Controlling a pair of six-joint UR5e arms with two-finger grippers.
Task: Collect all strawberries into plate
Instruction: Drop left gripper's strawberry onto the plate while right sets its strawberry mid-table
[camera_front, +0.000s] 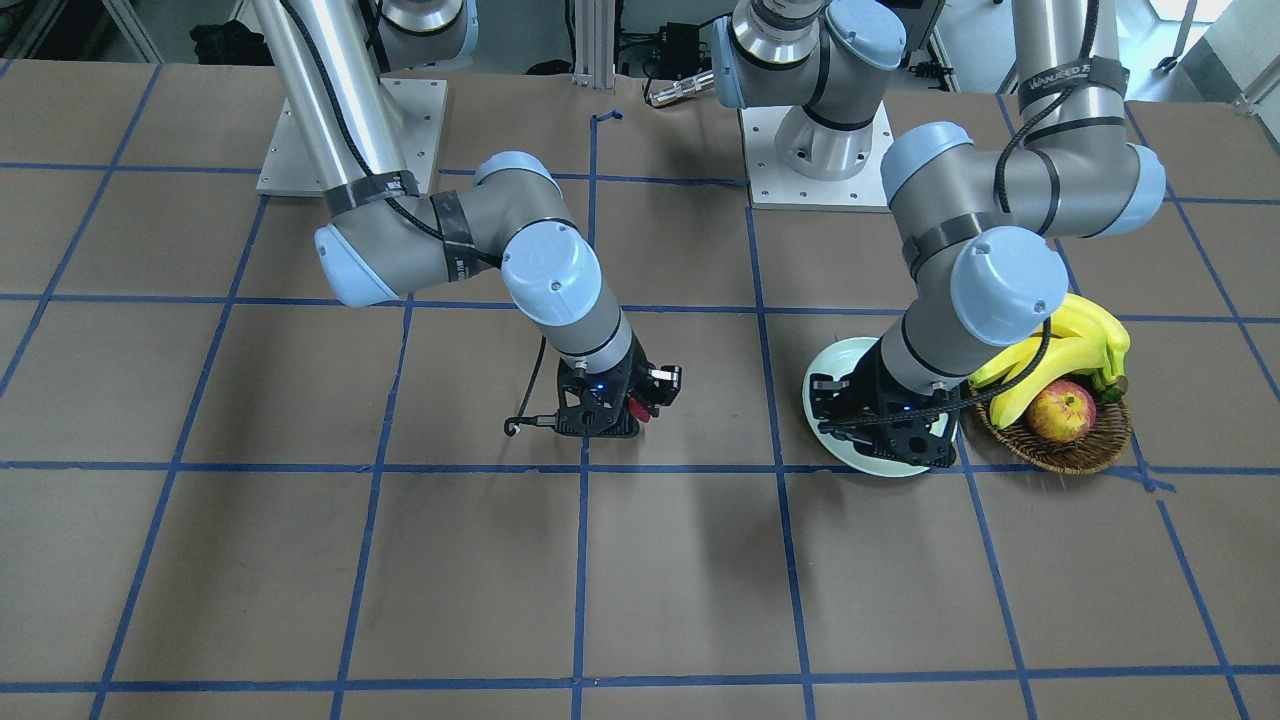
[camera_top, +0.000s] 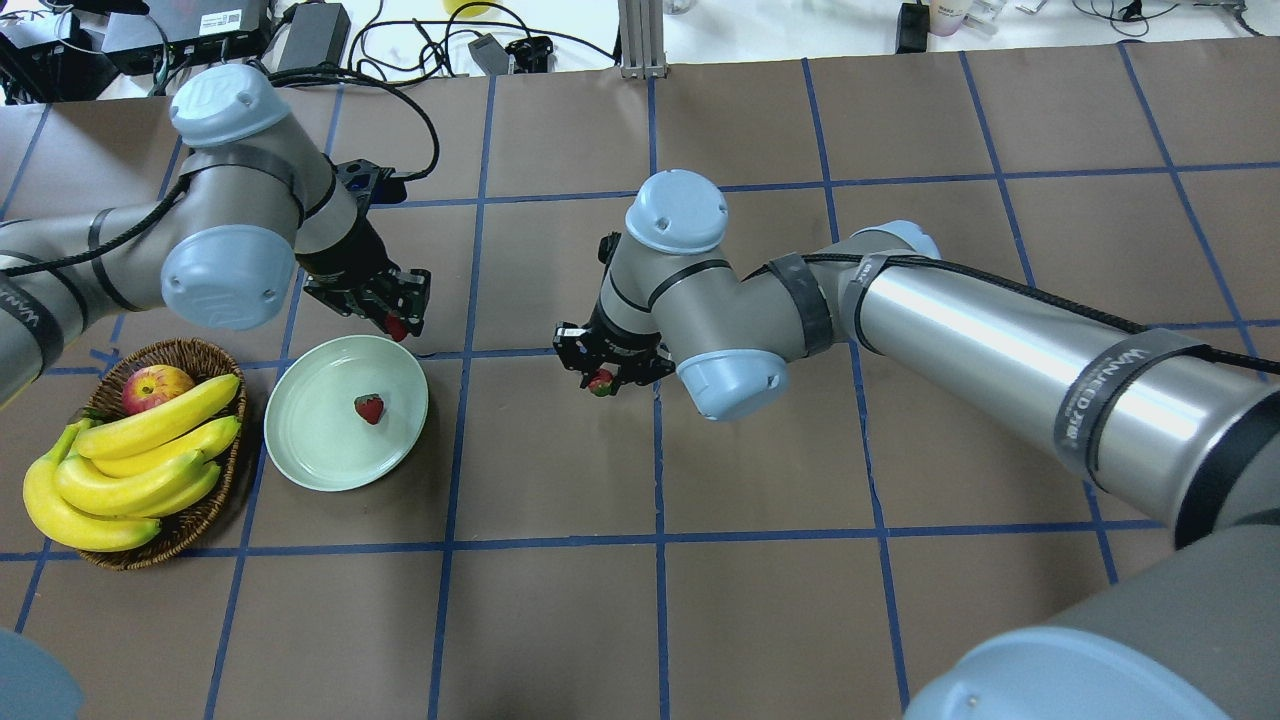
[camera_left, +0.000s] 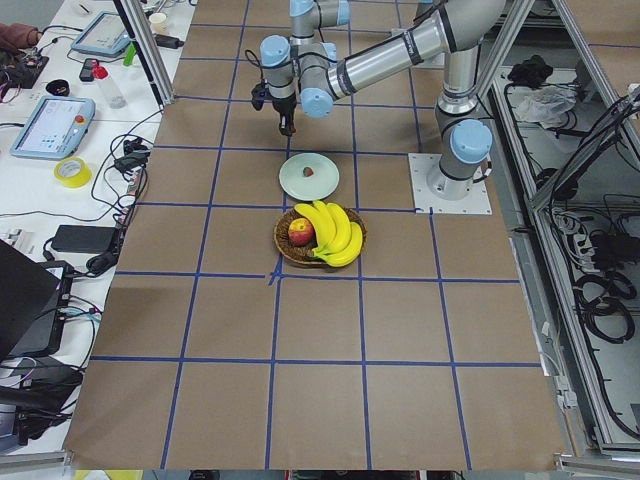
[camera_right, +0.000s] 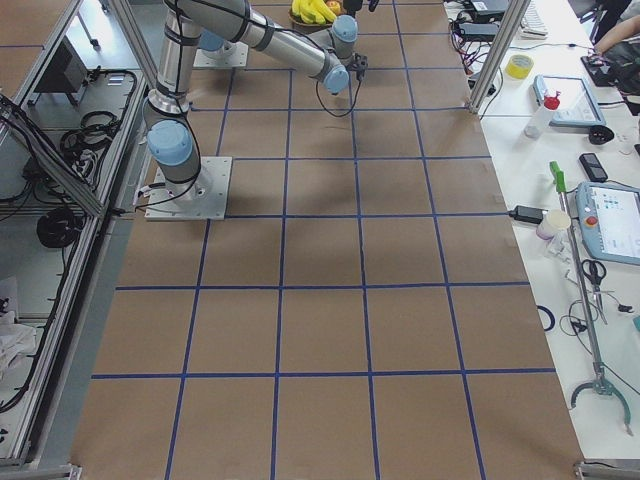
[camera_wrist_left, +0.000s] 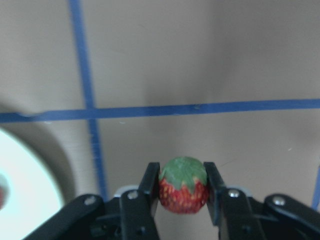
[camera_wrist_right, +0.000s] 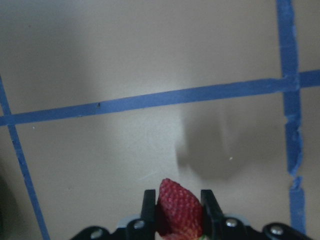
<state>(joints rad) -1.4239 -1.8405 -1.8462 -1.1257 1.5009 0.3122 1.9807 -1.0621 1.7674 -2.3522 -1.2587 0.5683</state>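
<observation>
The pale mint-green plate (camera_top: 320, 450) lies left of centre with one strawberry (camera_top: 369, 408) in it. My left gripper (camera_top: 396, 318) hovers just past the plate's far rim, shut on a second strawberry (camera_wrist_left: 183, 186) with its green cap showing. In the left wrist view the plate's edge (camera_wrist_left: 25, 185) is at lower left. My right gripper (camera_top: 602, 378) is near the table's middle, right of the plate, shut on a third strawberry (camera_wrist_right: 180, 206) and held above the brown paper. In the front-facing view the left arm covers most of the plate (camera_front: 832, 360).
A brown wicker basket (camera_top: 192, 350) with a red-yellow apple (camera_top: 155, 385) and a bunch of bananas (camera_top: 140, 460) stands right beside the plate on its left. Blue tape lines cross the brown table cover. The arm bases stand at the robot's side.
</observation>
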